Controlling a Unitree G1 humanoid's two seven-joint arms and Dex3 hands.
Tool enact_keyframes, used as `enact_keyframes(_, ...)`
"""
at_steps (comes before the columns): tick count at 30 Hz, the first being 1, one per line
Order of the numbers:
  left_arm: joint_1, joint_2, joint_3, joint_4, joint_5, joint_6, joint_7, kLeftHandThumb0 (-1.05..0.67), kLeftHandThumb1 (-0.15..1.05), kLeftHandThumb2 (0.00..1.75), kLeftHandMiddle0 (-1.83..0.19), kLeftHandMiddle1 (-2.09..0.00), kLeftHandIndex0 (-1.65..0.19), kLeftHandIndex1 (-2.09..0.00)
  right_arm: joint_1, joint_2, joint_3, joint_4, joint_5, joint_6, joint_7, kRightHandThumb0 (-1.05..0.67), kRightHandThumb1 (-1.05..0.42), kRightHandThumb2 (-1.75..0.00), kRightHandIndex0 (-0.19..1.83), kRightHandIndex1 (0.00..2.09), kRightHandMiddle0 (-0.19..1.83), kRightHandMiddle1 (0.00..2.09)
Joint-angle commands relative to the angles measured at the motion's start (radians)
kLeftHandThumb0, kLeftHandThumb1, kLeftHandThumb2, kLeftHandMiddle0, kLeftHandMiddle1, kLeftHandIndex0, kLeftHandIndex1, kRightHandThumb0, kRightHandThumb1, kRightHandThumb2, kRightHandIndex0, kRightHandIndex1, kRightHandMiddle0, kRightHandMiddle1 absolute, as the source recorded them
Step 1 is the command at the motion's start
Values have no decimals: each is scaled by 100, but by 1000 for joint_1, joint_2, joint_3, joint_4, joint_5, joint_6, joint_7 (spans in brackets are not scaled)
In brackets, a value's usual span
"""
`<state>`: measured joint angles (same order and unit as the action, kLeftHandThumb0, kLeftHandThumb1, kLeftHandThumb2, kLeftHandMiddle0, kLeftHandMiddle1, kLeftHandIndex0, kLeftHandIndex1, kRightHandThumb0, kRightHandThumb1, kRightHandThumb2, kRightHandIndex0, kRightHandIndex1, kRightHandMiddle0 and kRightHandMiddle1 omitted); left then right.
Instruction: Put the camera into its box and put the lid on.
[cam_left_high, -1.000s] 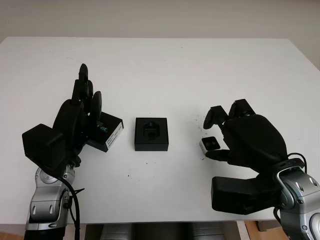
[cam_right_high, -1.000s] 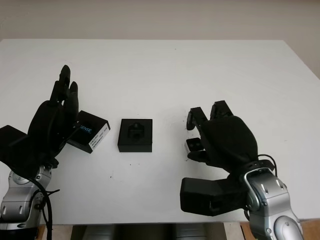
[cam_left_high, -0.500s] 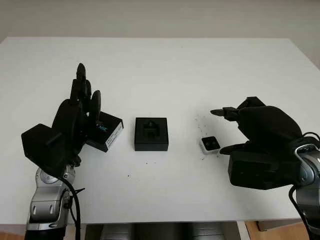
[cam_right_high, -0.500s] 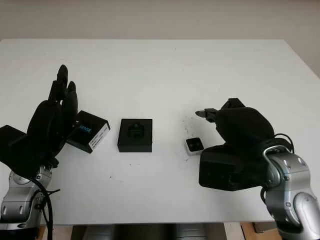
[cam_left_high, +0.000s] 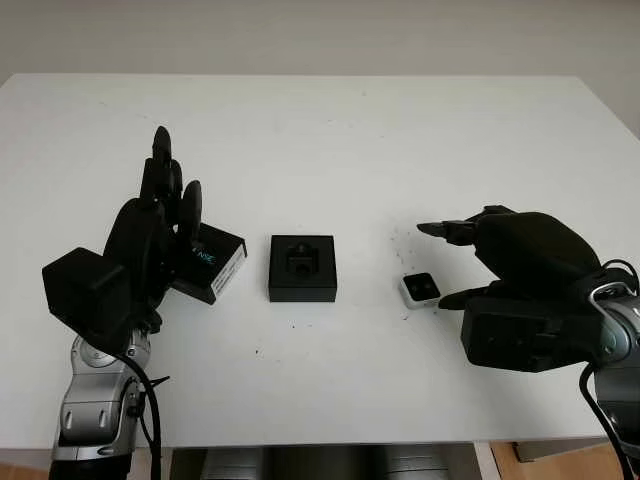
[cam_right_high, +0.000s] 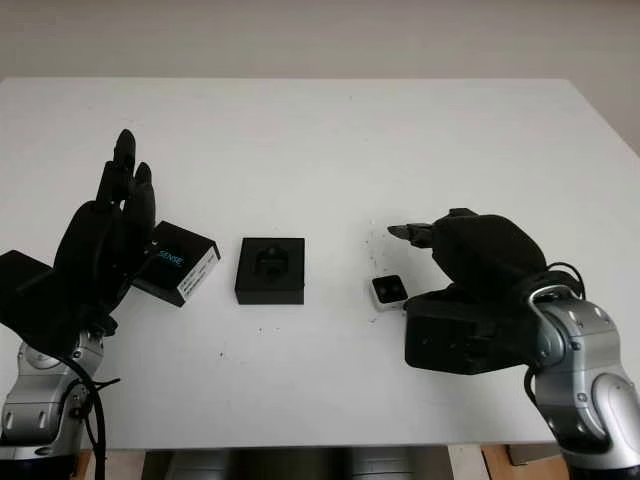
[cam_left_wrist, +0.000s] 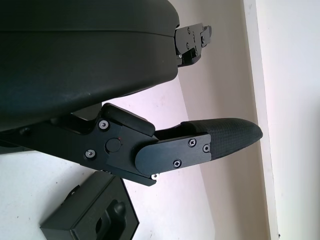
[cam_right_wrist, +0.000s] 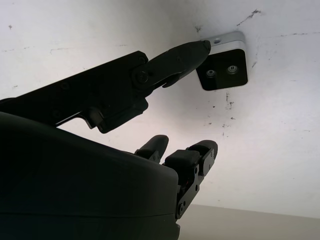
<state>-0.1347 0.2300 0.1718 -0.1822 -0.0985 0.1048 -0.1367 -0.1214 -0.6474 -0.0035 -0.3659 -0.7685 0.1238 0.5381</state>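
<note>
matt black box (cam_left_high: 303, 268), silvery-edged camera (cam_left_high: 421, 289)

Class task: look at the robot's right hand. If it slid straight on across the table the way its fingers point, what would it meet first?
Probably the small camera, lying just ahead of the right hand, whose thumb tip already sits at the camera's edge. Beyond it lies the open box. How high the upper fingers are is unclear.

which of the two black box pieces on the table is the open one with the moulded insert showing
The black box in the middle of the table, between lid and camera: its recessed insert faces up. The lid beside the left hand is closed-faced with a white label.
</note>
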Motion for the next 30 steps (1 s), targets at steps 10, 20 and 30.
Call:
enact_keyframes(10,2,-1,0,-29,-5,11,6,-82,105,63,19,0,19,0,3,-3,57,45,0,0,-28,-54,-86,-6,5,99,53,6)
enact_keyframes(20,4,-3,2,-44,-7,27,9,-82,105,62,19,0,19,0,4,-21,100,116,-18,-48,-95,-52,-87,-5,-6,127,58,9)
enact_keyframes(30,3,3,4,-41,-8,26,1,-81,105,62,19,0,19,0,8,-18,129,216,-63,-133,-264,-44,-91,-5,-16,183,55,61)
